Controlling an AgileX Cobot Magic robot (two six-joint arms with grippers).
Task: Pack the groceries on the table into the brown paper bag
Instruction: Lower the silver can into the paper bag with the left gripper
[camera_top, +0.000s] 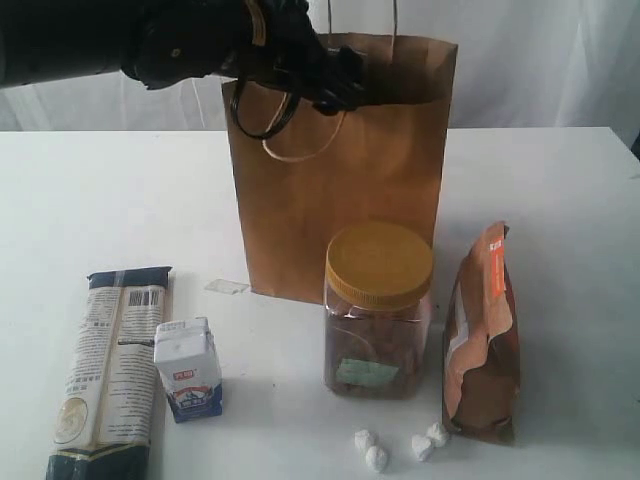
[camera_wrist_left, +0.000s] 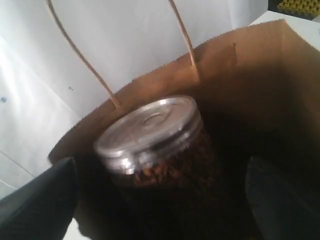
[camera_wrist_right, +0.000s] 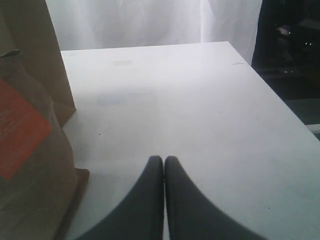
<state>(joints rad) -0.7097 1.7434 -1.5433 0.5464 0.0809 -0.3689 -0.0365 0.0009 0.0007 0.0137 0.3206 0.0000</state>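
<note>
The white worktop (camera_top: 560, 200) spreads across the whole scene. Toward its far side stands the brown paper bag (camera_top: 340, 200), upright, mouth open. The left gripper (camera_wrist_left: 160, 185) hangs at that mouth, its fingers (camera_wrist_left: 40, 200) spread wide and clasping nothing. The long dark-blue pasta packet (camera_top: 110, 370) lies flat at the near left. The yellow-lidded clear jar (camera_top: 378, 310) stands just in front of the bag. The brown-orange pouch (camera_top: 482, 340) is upright beside the jar on the right. The right gripper (camera_wrist_right: 164, 165) sits well above bare worktop just beside the pouch, fingertips pressed together and empty. The small white carton (camera_top: 187, 368) stands against the pasta packet's right edge. The pull-tab can (camera_wrist_left: 150, 135) rests tilted inside the bag — between the left fingers, clear of both. The small white wrapped pieces (camera_top: 372, 450) lie scattered near the pouch's base — four of them.
</note>
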